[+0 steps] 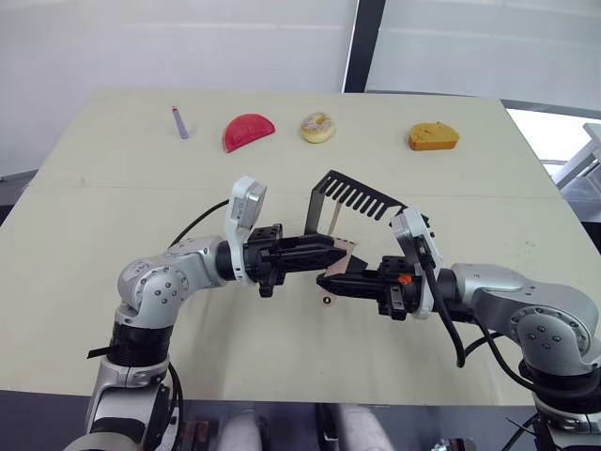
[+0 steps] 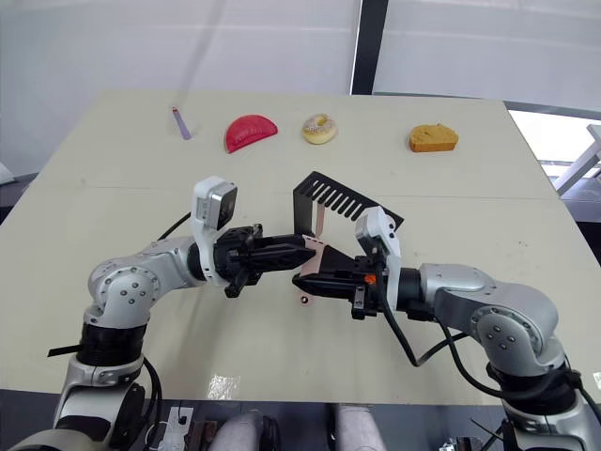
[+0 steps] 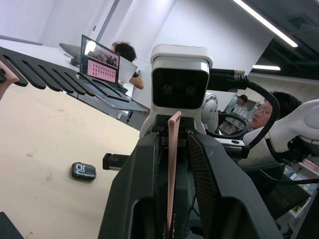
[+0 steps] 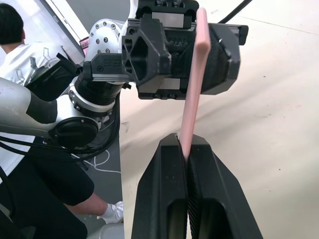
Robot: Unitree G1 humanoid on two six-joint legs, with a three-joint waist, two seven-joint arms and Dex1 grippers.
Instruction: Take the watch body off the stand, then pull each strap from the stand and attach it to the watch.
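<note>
table (image 1: 113,282): big pale top, we're working near the front middle. The far-edge stuff stays out of it: a red slice (image 1: 248,131), a donut (image 1: 317,127), a yellow chunk (image 1: 433,137) and a purple stick (image 1: 179,122).

stand (image 1: 340,202): black bent bracket just behind both grippers, comb arm reaching toward our right. A pale strip hangs under the comb, looks like the second strap, but we can't say for sure.

left gripper (image 1: 319,254): fingers part open around a strap, tips pointing to our right.

right gripper (image 1: 340,284): fingers shut on that same strap, tips pointing left, so the two sets nearly meet nose to nose.

strap (image 4: 193,84): thin pale pink band, smooth with a rounded end, running straight from one gripper into the other. Its long axis lies along the line between the fingertips, but only the right gripper is shut on it.

watch (image 3: 83,171): tiny black rounded square with light digits, lying flat on the table, already off the stand. In the left wrist view it sits apart from the strap, beside the right gripper, which we reckon is the nearer arm. The strap end has to come down to it next.
</note>
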